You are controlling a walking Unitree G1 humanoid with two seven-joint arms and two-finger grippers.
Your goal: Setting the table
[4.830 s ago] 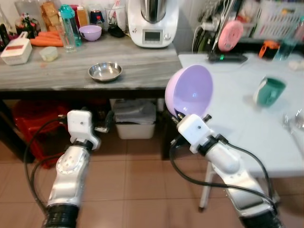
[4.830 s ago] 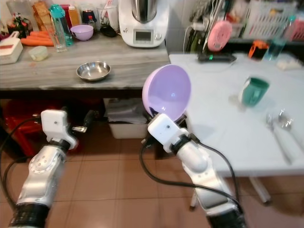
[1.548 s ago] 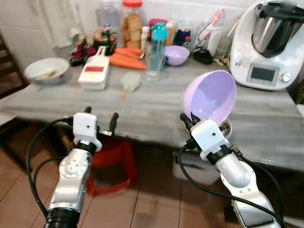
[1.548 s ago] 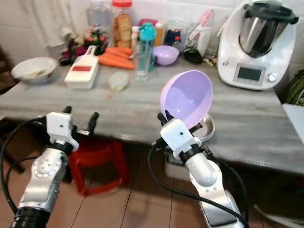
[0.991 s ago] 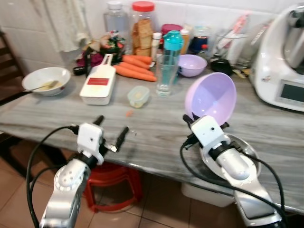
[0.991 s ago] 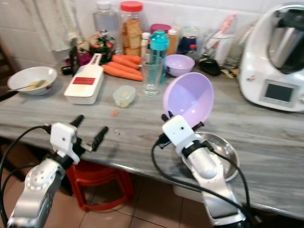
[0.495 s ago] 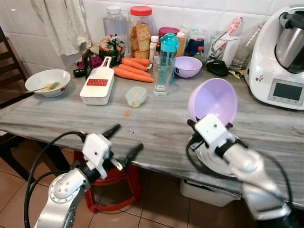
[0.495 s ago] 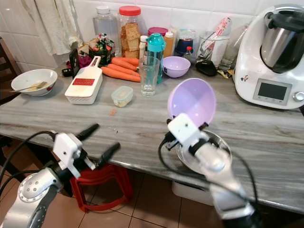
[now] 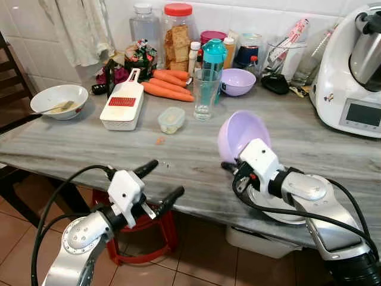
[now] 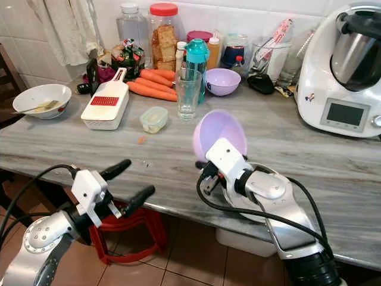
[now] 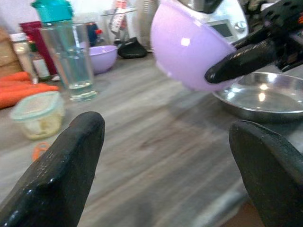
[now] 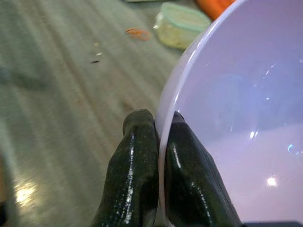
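One lilac bowl is being pinched by its rim in the right end effector, mid-frame over the bench. Left end effector is gaping open. Table setting is barely starting.

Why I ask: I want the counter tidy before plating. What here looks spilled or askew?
A small orange scrap lies loose on the grey counter near the lidded container, with a few dark crumbs nearby. The lilac bowl is tipped on edge, pinched by the right gripper above the steel dish.
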